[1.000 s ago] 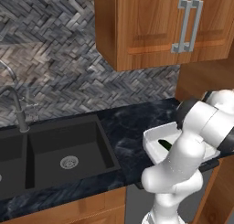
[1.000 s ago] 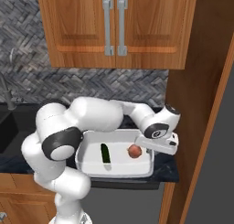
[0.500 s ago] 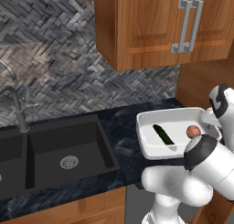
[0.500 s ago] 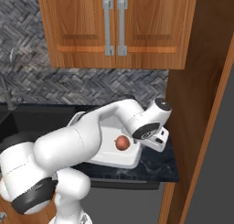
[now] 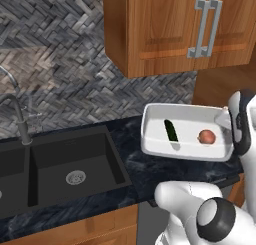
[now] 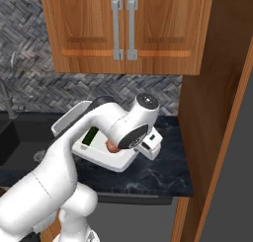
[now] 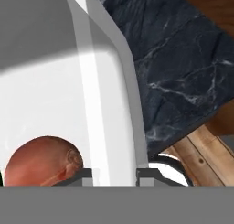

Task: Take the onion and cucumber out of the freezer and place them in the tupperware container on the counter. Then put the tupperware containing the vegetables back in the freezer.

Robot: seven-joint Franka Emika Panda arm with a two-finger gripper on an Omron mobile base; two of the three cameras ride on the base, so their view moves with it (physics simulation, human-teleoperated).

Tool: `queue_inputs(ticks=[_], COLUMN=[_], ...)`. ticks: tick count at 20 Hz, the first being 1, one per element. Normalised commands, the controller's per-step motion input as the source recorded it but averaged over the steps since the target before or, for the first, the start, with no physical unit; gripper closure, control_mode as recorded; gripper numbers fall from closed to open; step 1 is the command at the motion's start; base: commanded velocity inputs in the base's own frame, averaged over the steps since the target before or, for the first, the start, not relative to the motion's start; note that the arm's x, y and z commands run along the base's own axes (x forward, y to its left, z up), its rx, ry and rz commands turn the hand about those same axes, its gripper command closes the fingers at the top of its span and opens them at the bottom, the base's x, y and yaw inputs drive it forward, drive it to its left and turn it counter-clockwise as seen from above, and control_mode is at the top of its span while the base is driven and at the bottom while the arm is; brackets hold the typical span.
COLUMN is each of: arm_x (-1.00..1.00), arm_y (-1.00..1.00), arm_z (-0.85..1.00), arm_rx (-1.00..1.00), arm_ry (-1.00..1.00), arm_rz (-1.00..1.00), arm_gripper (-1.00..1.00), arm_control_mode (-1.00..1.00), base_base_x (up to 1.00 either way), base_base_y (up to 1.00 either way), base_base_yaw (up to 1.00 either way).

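Hand (image 7: 115, 175) is clamped on the right rim of the shallow white rectangular tupperware container (image 5: 186, 119), held tilted just above the dark marbled desk (image 5: 135, 169), with the round reddish onion (image 5: 206, 136) and dark green cucumber (image 5: 171, 130) inside. Step in hand, I'd say: carrying it to the freezer; next move needs a level swing right so nothing rolls out. White arm is folded low, wrist reaching over the desk's right end.

The white arm rises from the base in a big bend, its dark-jointed elbow low in front, and reaches forward and to the right. The wrist ends level with the raised tupperware container (image 5: 186, 111). In the hand view the gripper (image 7: 115, 175) has its two dark finger tips set close together, one on each side of the container's right rim, clamped on it. The tray hangs tilted, clear of the counter (image 5: 150, 171).
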Motion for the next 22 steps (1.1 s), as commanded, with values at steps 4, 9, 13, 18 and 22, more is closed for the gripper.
queue_inputs(ticks=[4, 9, 13, 18, 22], arm_x=[-0.76, -0.66, -0.57, -0.61, -0.66], arm_y=[0.19, 0.26, 0.23, 0.07, 0.0], arm_z=[0.95, 0.93, 0.73, 0.45, 0.08], arm_rx=[0.12, 0.09, 0.02, 0.0, 0.0], arm_ry=[0.0, 0.0, 0.0, 0.01, 0.02], arm_rz=[-0.12, -0.11, -0.08, -0.05, -0.03], arm_gripper=[1.0, 1.0, 1.0, 1.0, 1.0], arm_control_mode=[-1.0, -1.0, -1.0, -1.0, -1.0], base_base_x=[0.0, 0.0, 0.0, 0.0, 0.0], base_base_y=[0.0, 0.0, 0.0, 0.0, 0.0], base_base_yaw=[0.0, 0.0, 0.0, 0.0, 0.0])
